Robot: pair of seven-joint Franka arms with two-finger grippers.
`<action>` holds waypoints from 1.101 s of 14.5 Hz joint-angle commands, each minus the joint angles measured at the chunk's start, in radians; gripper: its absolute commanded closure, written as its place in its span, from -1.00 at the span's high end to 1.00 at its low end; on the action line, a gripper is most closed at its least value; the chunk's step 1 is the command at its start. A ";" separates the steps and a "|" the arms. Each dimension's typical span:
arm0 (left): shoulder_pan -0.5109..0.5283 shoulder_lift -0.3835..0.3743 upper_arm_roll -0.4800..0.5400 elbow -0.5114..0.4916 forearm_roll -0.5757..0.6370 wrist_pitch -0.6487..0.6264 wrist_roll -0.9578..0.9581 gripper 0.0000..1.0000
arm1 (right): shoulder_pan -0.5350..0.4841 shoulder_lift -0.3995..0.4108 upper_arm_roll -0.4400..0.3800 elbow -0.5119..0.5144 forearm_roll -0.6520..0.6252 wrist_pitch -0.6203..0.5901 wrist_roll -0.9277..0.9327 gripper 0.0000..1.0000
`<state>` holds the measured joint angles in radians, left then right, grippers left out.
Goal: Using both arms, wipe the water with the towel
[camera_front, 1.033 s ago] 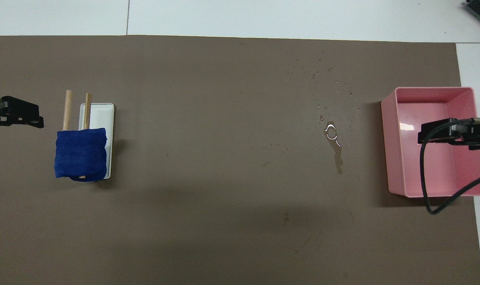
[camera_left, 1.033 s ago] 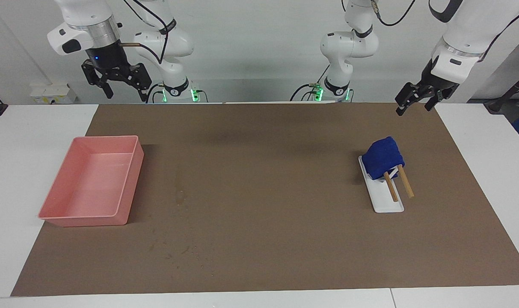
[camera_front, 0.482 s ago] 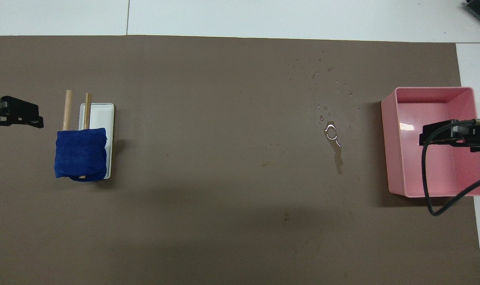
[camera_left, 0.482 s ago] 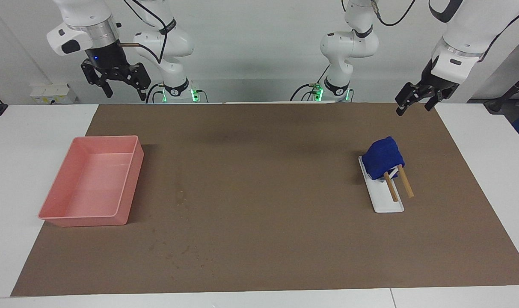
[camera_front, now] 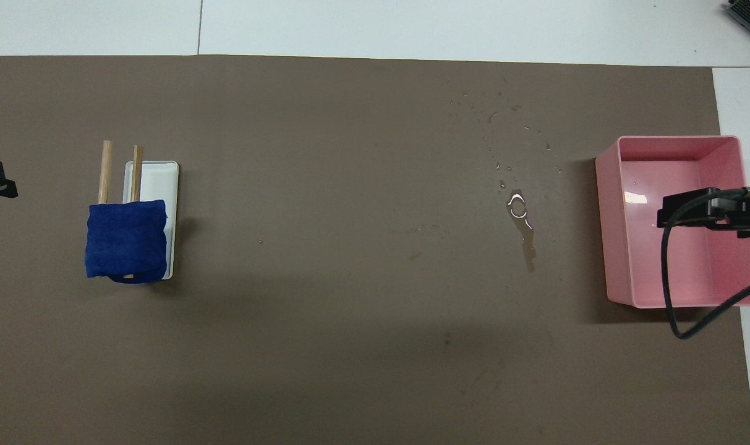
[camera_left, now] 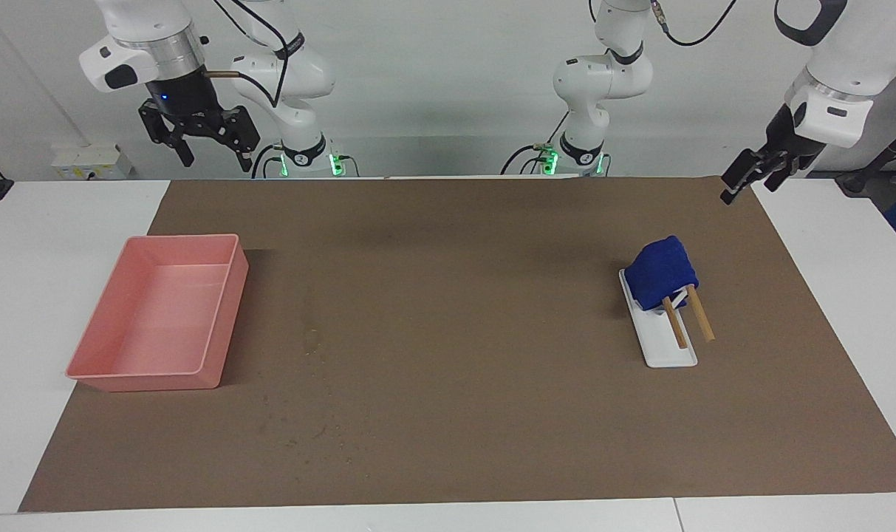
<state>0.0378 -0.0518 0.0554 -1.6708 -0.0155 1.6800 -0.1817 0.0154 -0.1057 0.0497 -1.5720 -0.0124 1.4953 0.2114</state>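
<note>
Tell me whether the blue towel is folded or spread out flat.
Folded. The towel sits as a compact bundle draped over two wooden sticks on the white tray, not spread on the mat.

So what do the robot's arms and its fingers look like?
Both arms are smooth white with rounded joints. Black cables loop along them, and black bands ring some joints. Each wrist has a shiny silver ring. The left gripper and the right gripper are black with two thin fingers. A small blue light glows above the right one, and green lights shine at both bases.
</note>
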 commanded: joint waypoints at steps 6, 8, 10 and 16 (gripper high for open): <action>0.036 -0.122 -0.006 -0.374 0.006 0.318 -0.016 1.00 | -0.009 -0.012 0.001 -0.003 -0.003 -0.017 -0.014 1.00; 0.036 -0.120 -0.008 -0.423 0.005 0.368 -0.115 1.00 | -0.009 -0.012 0.001 -0.003 -0.003 -0.017 -0.014 1.00; 0.021 -0.114 -0.009 -0.434 0.005 0.368 -0.232 1.00 | -0.009 -0.012 0.001 -0.003 -0.003 -0.017 -0.017 1.00; -0.065 -0.056 -0.009 -0.506 0.006 0.438 -0.185 1.00 | -0.009 -0.012 0.001 -0.003 -0.003 -0.017 -0.014 1.00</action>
<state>-0.0037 -0.1235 0.0372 -2.1574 -0.0162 2.0866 -0.3784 0.0154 -0.1058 0.0495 -1.5720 -0.0124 1.4952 0.2114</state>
